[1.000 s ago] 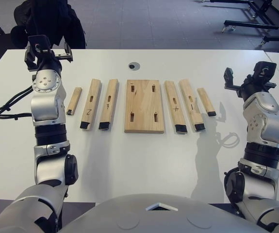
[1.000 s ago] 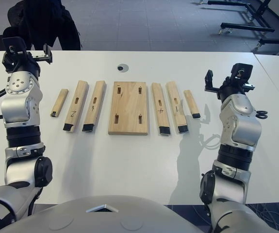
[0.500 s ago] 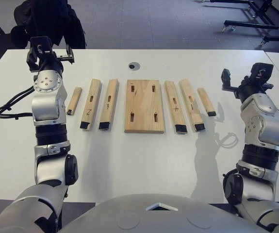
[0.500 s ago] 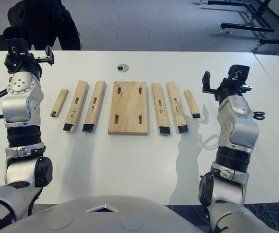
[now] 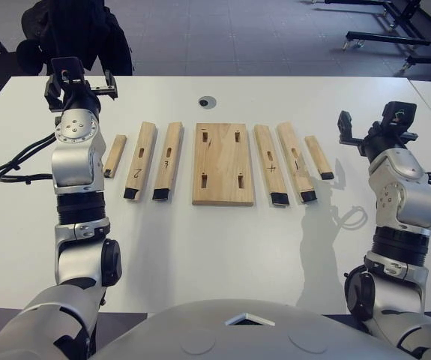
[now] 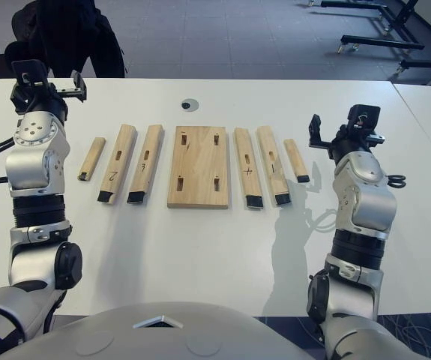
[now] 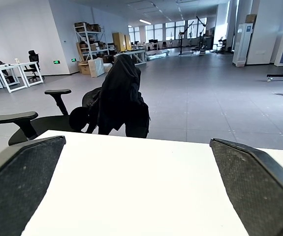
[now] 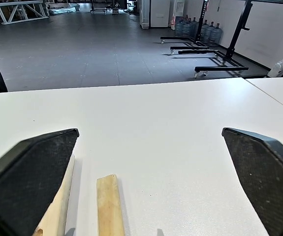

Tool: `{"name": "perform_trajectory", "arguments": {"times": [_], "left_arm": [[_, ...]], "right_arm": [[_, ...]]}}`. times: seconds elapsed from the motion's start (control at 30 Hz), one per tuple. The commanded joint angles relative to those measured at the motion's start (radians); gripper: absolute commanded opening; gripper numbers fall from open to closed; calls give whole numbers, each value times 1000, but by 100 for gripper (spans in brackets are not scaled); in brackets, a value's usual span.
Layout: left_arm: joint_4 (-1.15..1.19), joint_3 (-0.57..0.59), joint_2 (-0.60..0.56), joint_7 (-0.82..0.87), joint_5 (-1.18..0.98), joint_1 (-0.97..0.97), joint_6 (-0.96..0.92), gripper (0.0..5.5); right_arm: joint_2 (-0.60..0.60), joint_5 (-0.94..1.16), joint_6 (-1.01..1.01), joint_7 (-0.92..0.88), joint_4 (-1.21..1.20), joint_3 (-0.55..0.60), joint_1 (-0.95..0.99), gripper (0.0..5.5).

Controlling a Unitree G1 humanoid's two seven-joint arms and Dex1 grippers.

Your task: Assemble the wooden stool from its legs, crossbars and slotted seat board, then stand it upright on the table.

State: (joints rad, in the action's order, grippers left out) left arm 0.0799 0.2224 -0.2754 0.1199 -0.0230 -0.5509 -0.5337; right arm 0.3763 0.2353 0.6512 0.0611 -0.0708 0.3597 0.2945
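Head pair up high at the near edge of the table (image 5: 200,247), looking forward and steeply down, slotted seat board (image 5: 222,163) near centre at middle range. Both eyes share almost the whole tabletop. Left wrist camera, high and left of the seat board, peers between the wide-apart fingers of the left gripper (image 7: 136,191), past the far table edge to the chair with a dark jacket (image 7: 117,96), which the head views share. Right wrist camera, right of the board, looks low through the spread right gripper (image 8: 148,182), with the short crossbar (image 8: 110,206) close in, also in the head views.
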Motion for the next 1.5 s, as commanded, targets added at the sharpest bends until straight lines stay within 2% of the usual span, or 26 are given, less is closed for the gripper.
{"name": "perform_trajectory", "arguments": {"times": [0.03, 0.47, 0.53, 0.6, 0.7, 0.83, 1.03, 1.2, 1.43, 1.5], "left_arm": [[-6, 1, 3, -3, 2, 4, -8, 540], [16, -3, 0, -1, 6, -12, -3, 540], [18, -4, -2, -3, 7, -13, -3, 540], [13, -1, -6, -2, 7, -8, -5, 540], [1, 5, -5, 4, 10, 5, -6, 540], [-17, 10, 0, 13, 11, 11, -11, 540], [-26, 12, 1, 18, 14, 17, -18, 540], [-29, 7, 0, 16, 16, 13, -24, 540], [-27, 7, 0, 14, 16, 12, -23, 540], [-27, 8, 1, 14, 15, 13, -22, 540]], "right_arm": [[-3, 3, 5, 2, -8, 0, -3, 537], [-3, 4, 12, -1, -11, -2, -1, 537], [22, 29, 53, 52, 0, -16, 0, 537], [106, -27, 46, 144, 64, -110, -2, 537], [177, -55, -9, 288, 258, -185, 35, 537], [226, -76, -96, 391, 480, -207, 58, 537], [190, -104, -196, 473, 652, -270, 57, 537], [148, -82, -193, 490, 607, -287, 61, 537], [156, -127, -180, 459, 576, -316, 35, 537], [152, -125, -183, 446, 594, -305, 26, 500]]}}
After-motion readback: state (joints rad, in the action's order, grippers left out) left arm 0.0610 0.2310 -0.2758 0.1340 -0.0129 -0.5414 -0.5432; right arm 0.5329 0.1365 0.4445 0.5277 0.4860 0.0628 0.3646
